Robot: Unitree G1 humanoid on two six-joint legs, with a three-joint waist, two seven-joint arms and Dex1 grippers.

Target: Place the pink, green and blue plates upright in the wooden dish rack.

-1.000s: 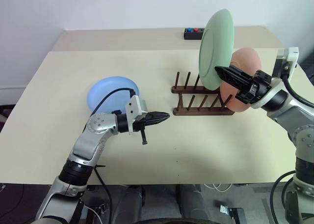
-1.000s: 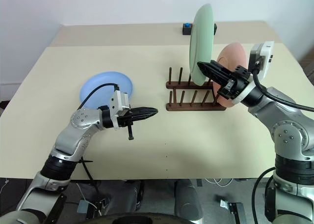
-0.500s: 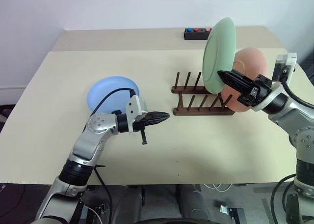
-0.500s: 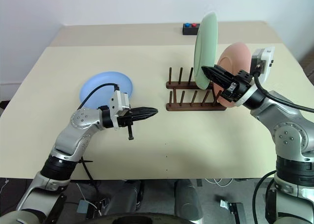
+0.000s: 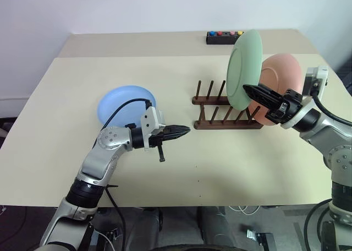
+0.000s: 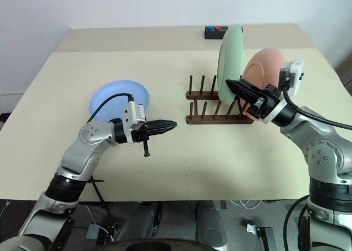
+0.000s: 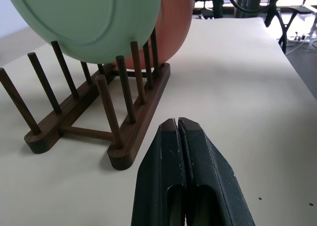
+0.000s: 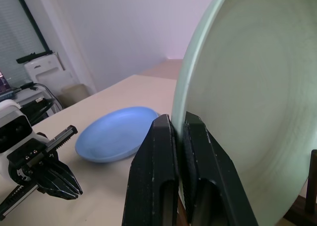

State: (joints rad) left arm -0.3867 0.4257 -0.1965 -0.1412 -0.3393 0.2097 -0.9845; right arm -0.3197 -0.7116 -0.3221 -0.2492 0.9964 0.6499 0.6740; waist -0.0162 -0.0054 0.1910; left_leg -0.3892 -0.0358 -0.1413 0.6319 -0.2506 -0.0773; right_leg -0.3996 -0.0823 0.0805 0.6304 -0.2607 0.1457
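Hanging edge-down just above the dark wooden peg rack [image 5: 226, 112], the round mint-green plate [image 5: 244, 69], pinched in the right jaws [image 5: 250, 89], parallels the racked salmon-pink plate [image 5: 281, 80]; left jaws [image 5: 184, 131] closed, empty.

This looks like a robotics lab or test room, not a home kitchen. The wide beige surface [image 5: 82, 80] stands against a bare white wall [image 5: 137, 9], and at its far edge sits a small black box with coloured buttons [image 5: 224, 37], a control unit, not kitchenware. Loose cables [image 5: 242, 209] trail on the floor below the near edge, and the wrist views show office equipment: a white machine [image 8: 42, 70] against the wall, beside window blinds [image 8: 15, 42], and chair legs and stands [image 7: 237, 0] beyond the surface.
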